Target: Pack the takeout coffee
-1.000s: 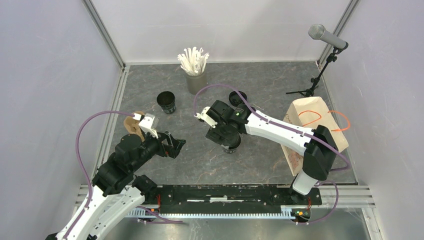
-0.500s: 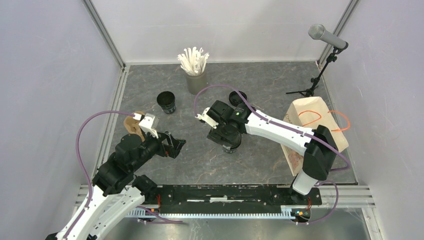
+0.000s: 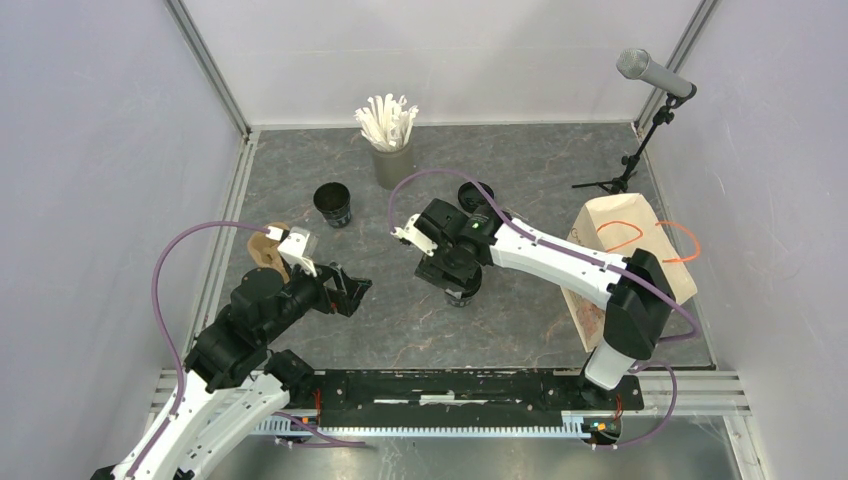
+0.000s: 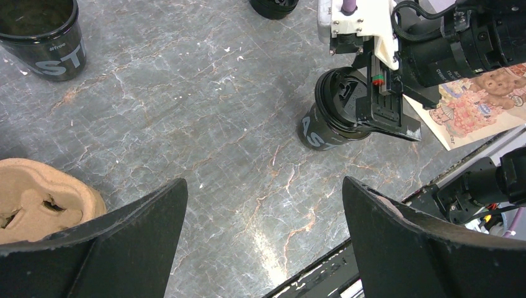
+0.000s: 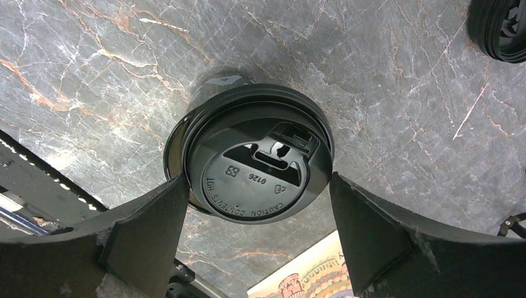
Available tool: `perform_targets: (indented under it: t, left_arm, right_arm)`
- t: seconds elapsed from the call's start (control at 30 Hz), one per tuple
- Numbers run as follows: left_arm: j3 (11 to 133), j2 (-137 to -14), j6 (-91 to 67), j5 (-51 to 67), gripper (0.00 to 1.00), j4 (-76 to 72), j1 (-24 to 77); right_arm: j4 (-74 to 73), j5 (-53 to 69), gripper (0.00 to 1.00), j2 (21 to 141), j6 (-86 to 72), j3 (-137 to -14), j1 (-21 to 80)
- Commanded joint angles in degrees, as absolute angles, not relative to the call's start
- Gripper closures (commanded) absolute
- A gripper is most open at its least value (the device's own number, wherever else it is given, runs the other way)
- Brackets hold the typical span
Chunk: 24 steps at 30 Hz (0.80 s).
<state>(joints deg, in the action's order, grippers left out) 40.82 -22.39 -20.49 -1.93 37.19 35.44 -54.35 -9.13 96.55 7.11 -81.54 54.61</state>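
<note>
A black takeout cup point(image 3: 462, 290) point(image 4: 319, 127) stands mid-table with a round black lid point(image 5: 257, 161) sitting slightly askew on its rim. My right gripper point(image 5: 257, 186) point(image 3: 450, 265) hovers over it, open, one finger close on each side of the lid. A second black cup point(image 3: 332, 203) point(image 4: 40, 37) stands open and unlidded at the back left. Another black lid point(image 3: 476, 195) point(image 5: 505, 31) lies behind the right gripper. Near the front left my left gripper point(image 4: 263, 192) point(image 3: 350, 290) is open over bare table, holding nothing.
A brown pulp carrier point(image 3: 268, 250) point(image 4: 43, 198) lies beside the left arm. At the back stands a grey cup of white straws point(image 3: 392, 150). A paper bag point(image 3: 625, 250) point(image 4: 477, 99) lies at the right, and a microphone stand point(image 3: 640, 120) rises in the back right corner.
The right gripper has stayed over the lidded cup, with its jaws a touch wider. The left arm has not moved.
</note>
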Motion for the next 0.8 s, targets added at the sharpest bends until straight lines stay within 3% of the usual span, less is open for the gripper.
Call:
perform_targets:
  t: [0.0,0.77]
  left_arm:
    - [40.26,-22.84,-18.28,-2.11,0.00,35.60,35.47]
    - [40.19,-23.88,-18.28,-1.85,0.00,35.60,35.50]
  right_arm:
    - [-52.81,-7.79,0.10,96.77,8.17,-82.00,54.30]
    - [-54.10,-6.65,0.10,94.00,8.51,-81.61,54.24]
